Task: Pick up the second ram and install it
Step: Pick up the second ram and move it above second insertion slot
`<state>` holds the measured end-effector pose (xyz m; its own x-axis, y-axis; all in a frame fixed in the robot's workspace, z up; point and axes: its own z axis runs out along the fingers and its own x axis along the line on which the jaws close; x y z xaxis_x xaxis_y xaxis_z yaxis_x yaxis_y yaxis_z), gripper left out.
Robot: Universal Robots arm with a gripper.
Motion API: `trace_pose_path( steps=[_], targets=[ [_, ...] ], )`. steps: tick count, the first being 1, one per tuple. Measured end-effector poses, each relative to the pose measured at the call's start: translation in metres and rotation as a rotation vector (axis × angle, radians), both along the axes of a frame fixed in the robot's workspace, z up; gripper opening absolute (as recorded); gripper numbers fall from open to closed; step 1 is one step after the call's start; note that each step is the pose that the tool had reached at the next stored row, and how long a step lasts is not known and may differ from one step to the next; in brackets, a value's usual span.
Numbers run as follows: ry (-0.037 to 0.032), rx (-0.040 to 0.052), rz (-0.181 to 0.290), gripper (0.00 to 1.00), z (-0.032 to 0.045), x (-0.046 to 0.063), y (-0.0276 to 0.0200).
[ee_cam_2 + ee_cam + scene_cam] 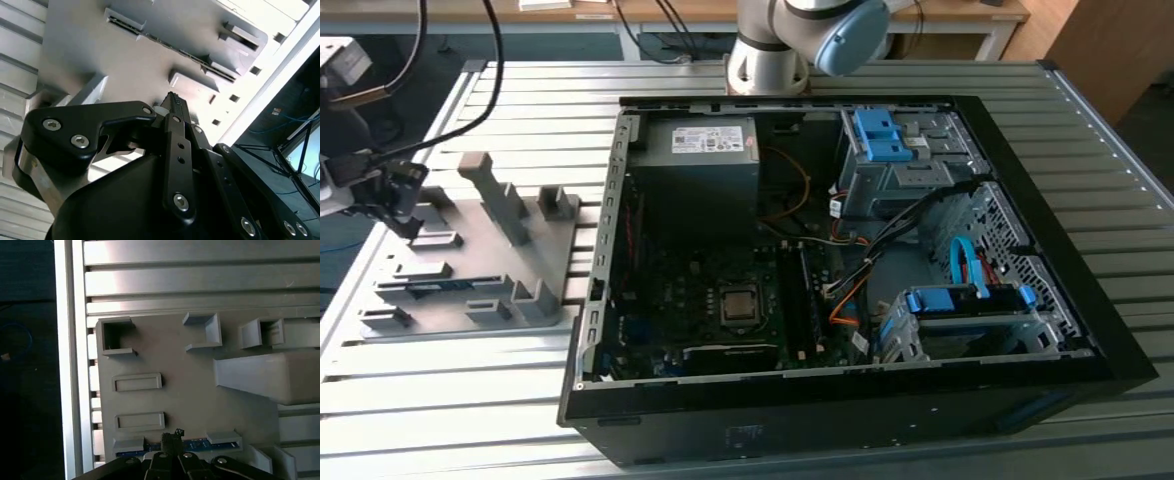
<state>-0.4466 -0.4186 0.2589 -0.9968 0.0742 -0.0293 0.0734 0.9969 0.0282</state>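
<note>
Jaws pinched narrow, holding nothing, as the gripper (172,436) hangs over the tray (200,390). Blue ram (205,444) lies in the tray's edge cradle, right under it: pickup not done, install all to come. Touching or just clear? Can't tell; the gripper covers the ram's middle. Beside the tray, the case (854,425), its slots (807,300) too dark to read.

Slatted metal table (440,420): grey holder tray (467,265) beside open computer case (854,428).
</note>
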Motion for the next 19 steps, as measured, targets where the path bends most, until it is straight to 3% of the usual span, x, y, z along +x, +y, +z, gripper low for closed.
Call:
trace_pose_path(
  steps=[7,12,19],
  targets=[
    [0.0006,-0.0064,0.006,0.1,-0.0092,0.001,-0.0094],
    [0.0018,-0.0233,0.016,0.1,-0.0133,0.004,-0.011],
    [0.0029,-0.0243,0.027,0.1,-0.0176,0.012,-0.0135]
  ],
)
